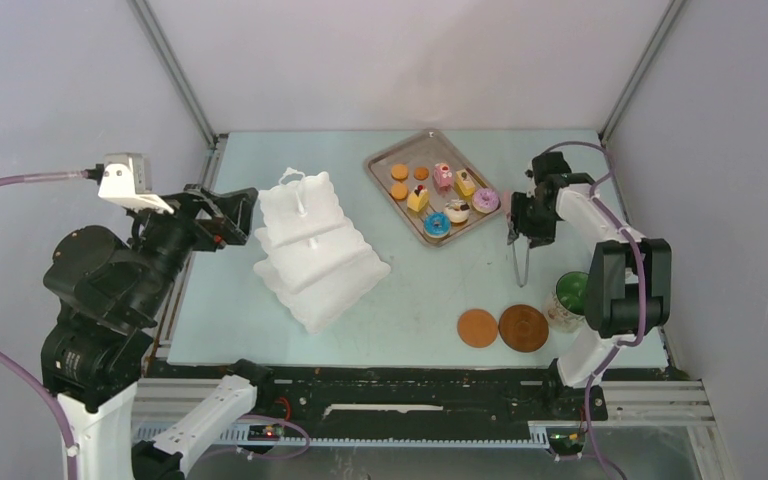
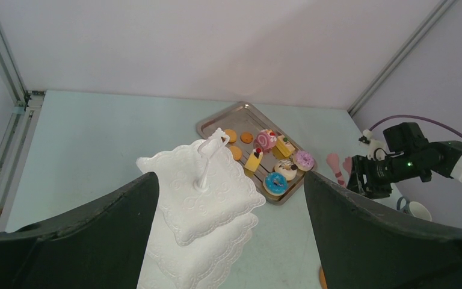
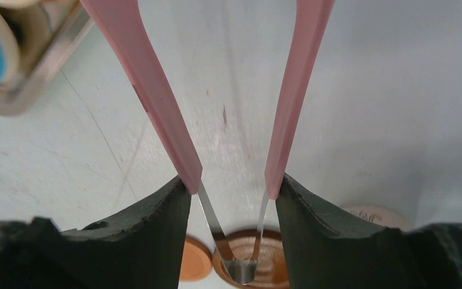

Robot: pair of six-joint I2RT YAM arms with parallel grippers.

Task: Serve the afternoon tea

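Pale surface [image 1: 410, 300], seen from above, held every pastry [image 1: 440, 195] on the far tray [image 1: 384, 166], the white stand [image 1: 315, 250] at left bare, and the mug [image 1: 566, 292] beside the near coasters [image 1: 501, 327]. From the left wrist, the left pincer [image 2: 230, 176] gaped empty. From the right wrist, the right pincer [image 3: 231, 180] gripped pink tongs [image 3: 150, 90]; serving looked unstarted.
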